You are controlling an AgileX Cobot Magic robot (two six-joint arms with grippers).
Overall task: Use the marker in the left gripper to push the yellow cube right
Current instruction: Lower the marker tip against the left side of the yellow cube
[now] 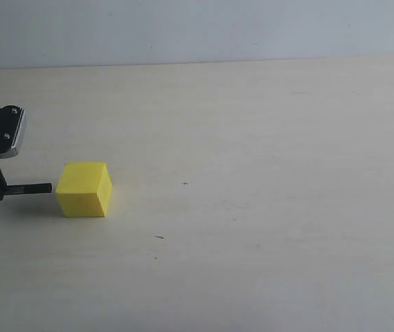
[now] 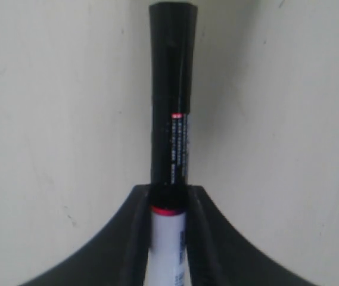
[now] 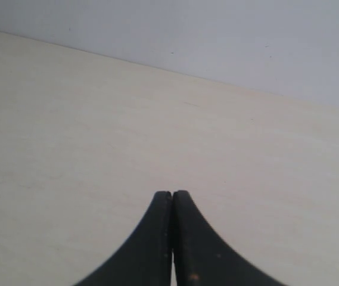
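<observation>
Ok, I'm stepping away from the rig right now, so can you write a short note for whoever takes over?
Grippers: the left gripper has its jaws shut on the marker, held level with its black end toward the yellow cube. The right gripper has its jaws shut on nothing and is outside the exterior view.
Things: the yellow cube sits on the table, at the left of the exterior view. The marker tip is at or just short of its left face; contact unclear.
Done: marker lined up.
Left: push the cube right.
</observation>
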